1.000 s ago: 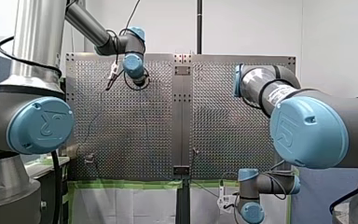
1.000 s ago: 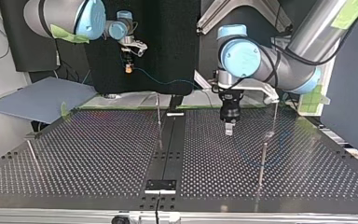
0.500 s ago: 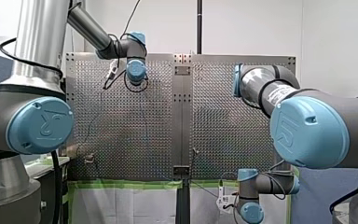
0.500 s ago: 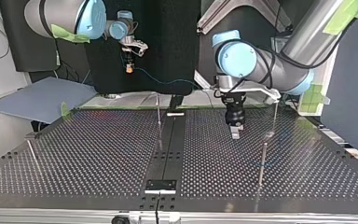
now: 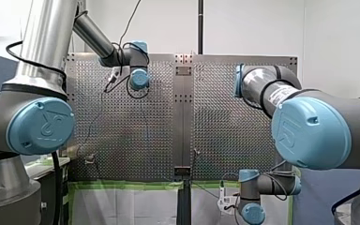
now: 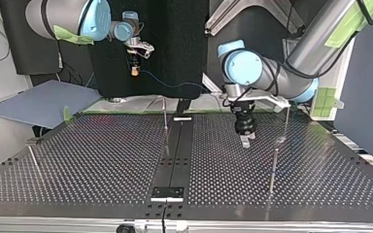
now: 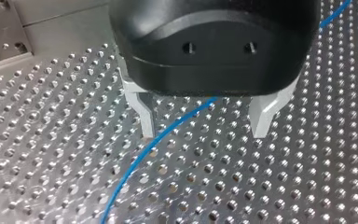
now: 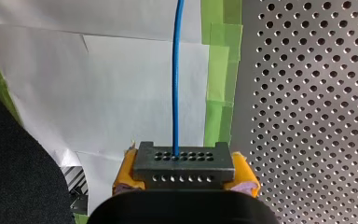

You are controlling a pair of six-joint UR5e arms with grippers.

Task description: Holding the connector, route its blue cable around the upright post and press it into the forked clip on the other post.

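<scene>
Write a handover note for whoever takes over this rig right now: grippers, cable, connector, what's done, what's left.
Right gripper: shut on the connector, held beyond the table edge.
Left gripper: open, low over the table, blue cable running between its fingers, ungripped.
Done: connector grasped.
Left: route the cable round one post, press it into the forked clip; neither shows as done, and I cannot tell which post carries the clip.
</scene>
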